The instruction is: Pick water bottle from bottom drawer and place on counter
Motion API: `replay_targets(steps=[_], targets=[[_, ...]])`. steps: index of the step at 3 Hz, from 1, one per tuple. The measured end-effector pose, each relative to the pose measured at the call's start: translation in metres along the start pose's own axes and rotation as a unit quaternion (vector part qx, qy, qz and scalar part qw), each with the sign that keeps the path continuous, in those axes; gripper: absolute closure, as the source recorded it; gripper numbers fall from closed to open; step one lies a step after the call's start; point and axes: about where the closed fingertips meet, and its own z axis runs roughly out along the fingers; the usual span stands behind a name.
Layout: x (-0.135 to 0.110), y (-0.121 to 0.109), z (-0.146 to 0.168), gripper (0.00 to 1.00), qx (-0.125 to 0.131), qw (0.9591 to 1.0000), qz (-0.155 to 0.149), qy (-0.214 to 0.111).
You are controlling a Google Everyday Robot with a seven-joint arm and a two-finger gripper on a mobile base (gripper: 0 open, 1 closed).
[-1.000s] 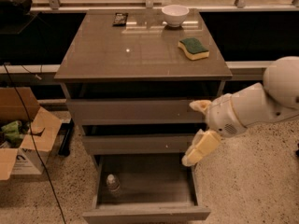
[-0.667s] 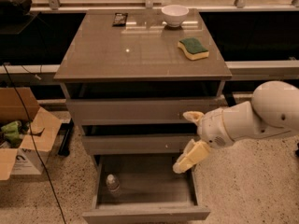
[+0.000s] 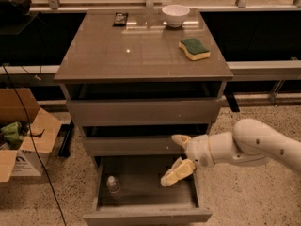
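The water bottle [image 3: 113,186] stands upright in the left part of the open bottom drawer [image 3: 146,214], clear with a pale cap. My gripper [image 3: 175,159] hangs over the right side of that drawer, just in front of the middle drawer's front, well to the right of the bottle. Its two pale fingers [image 3: 177,172] are spread apart and hold nothing. The white arm reaches in from the right. The counter [image 3: 136,55] is the glossy top of the cabinet above.
On the counter sit a white bowl [image 3: 175,15] at the back, a green-and-yellow sponge [image 3: 194,48] at the right and a small dark object [image 3: 120,19] at the back left. A cardboard box [image 3: 21,135] and a black cable [image 3: 33,145] are on the floor at the left.
My gripper and arm have moved left and down, from beside the cabinet's right edge to over the right part of the open bottom drawer. The bottle has not moved.
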Motion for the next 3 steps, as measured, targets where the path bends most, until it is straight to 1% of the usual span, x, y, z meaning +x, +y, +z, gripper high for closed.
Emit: replay_targets(steps=[1, 2, 3], targets=[[0.021, 0.000, 0.015, 0.00, -0.017, 0.9996, 0.023, -0.008], [0.021, 0.000, 0.015, 0.00, -0.017, 0.9995, 0.023, -0.008], [0.040, -0.003, 0.038, 0.00, -0.024, 0.9981, 0.046, -0.034]])
